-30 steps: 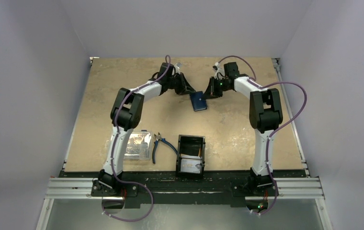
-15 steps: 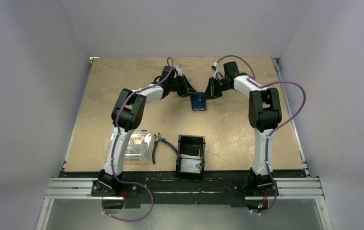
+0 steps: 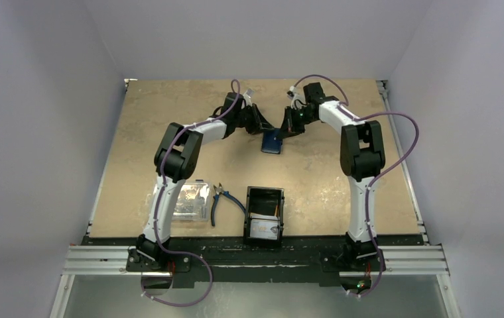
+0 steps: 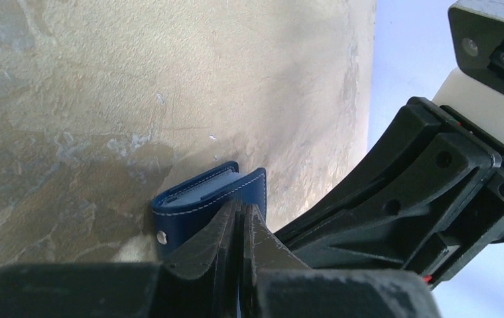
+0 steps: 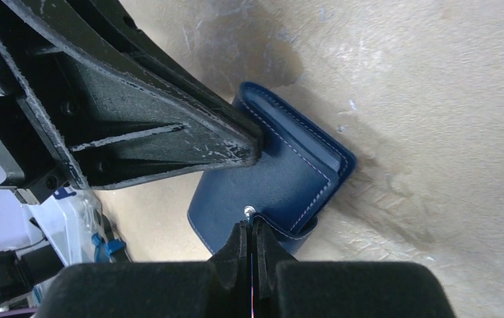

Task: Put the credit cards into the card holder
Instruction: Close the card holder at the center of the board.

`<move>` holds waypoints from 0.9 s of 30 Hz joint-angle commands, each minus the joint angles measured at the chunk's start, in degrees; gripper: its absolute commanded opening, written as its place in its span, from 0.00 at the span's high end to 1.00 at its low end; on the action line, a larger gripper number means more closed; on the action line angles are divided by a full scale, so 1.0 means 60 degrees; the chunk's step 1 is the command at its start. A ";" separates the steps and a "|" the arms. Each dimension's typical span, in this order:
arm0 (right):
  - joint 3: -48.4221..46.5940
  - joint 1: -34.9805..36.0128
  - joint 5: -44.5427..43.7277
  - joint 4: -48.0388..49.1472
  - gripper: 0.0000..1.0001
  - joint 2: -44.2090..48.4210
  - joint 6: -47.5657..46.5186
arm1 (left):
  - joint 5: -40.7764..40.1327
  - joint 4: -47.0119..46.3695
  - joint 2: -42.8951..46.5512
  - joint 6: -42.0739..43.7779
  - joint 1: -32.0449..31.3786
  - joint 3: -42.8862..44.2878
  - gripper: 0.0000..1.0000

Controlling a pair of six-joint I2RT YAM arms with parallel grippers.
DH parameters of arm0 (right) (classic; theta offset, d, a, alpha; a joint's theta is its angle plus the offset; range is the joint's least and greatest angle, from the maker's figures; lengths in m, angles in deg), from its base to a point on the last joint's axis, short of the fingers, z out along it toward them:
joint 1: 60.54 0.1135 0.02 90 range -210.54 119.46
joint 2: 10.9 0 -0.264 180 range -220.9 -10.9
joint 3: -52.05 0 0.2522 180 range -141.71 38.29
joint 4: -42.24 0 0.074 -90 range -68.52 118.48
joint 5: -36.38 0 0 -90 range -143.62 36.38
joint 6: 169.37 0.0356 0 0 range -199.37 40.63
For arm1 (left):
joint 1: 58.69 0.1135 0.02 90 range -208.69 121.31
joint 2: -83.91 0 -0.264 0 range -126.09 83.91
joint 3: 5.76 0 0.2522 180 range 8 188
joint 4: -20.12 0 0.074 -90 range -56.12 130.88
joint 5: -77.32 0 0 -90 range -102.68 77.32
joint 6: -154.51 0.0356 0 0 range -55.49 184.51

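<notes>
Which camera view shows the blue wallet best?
The right wrist view: the blue wallet fills the middle there, with its flat face, white stitching and metal snap clear. The left wrist view shows only its folded edge and part of one cover. The top view shows just a small blue patch.

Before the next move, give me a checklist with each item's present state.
1. Left gripper shut on the navy blue folding wallet: ok.
2. Right gripper shut on the wallet's edge beside the metal snap stud: ok.
3. Wallet opened, card slots showing: not ok, nearly folded.
4. Pale plastic cards waiting in the black open-topped rectangular tray: ok.
5. A card in either gripper: not ok.
6. Wallet lifted clear of the tan tabletop: cannot tell.
</notes>
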 commanded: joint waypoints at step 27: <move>-0.0808 0.0369 -0.1260 -0.0676 1.00 -0.0715 -0.0020 | 0.0305 0.2652 0.0651 0.1756 -0.0075 -0.0623 0.69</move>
